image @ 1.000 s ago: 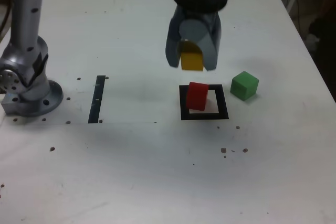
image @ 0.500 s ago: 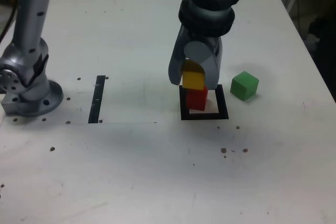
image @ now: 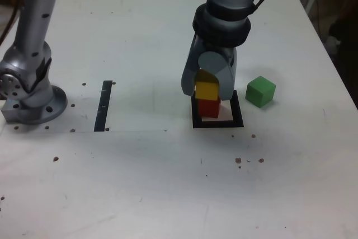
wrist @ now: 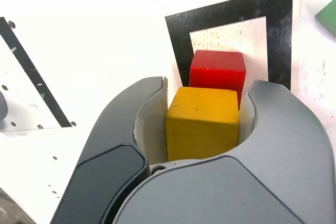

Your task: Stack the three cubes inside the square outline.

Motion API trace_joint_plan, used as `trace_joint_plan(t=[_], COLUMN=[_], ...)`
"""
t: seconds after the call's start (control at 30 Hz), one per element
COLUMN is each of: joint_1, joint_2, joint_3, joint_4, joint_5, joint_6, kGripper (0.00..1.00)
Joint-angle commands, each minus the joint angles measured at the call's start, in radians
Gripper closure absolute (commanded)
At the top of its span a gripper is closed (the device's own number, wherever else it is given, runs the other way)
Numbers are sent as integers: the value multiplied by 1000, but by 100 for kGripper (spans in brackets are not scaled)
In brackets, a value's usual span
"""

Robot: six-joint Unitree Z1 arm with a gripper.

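Three small, solid-coloured matte cubes are in your workspace, and your grey gripper with its broad, curved fingers (image: 207, 94) has the yellow one (image: 207, 90) pinched between its two fingers. In the wrist view you see the light inner pads (wrist: 152, 129) on either side of that yellow block, with its top face and one side in plain sight.

Your red cube (image: 210, 108) stands within the flat, thick black square outline with the pale centre (image: 238, 110). It lies toward the exterior view's left side of the frame, so you can see more of the pale centre on the exterior view's right of it. The yellow cube is at the red cube's upper part in that view, partly covering it; you cannot tell from either picture whether the two touch.

Your green cube (image: 260, 91) rests on the white, speckled tabletop (image: 168, 183), outside the frame and near it, on the exterior view's right. On the other side, well apart from the frame, you have a thin, straight black strip (image: 103, 106) on the table. Farther toward the exterior view's left stands the arm's rounded grey base (image: 34, 104).
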Motion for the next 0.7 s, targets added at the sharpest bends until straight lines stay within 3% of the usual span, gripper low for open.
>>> trace_joint_plan(t=[0.0,0.47,0.67], joint_1=[2,9,14], joint_2=[11,40,38], joint_3=[0,6,10], joint_4=[-7,-37,-31], joint_5=[4,12,20], joint_6=[2,1,1], kGripper=[85,84,78])
